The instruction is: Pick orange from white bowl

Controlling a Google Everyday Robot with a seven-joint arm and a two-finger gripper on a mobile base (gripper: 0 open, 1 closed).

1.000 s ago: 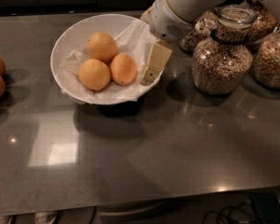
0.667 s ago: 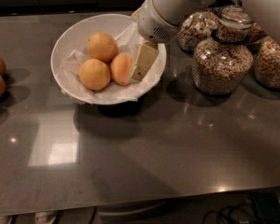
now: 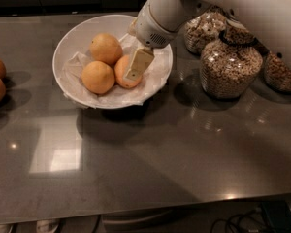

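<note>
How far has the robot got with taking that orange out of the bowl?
It has got as far as bringing the gripper over the white bowl, close to the orange. As for the grasp, whether it has a hold yet I cannot tell. Lifting is left: the orange lies on the paper lining beside two paler fruits, not raised.
</note>
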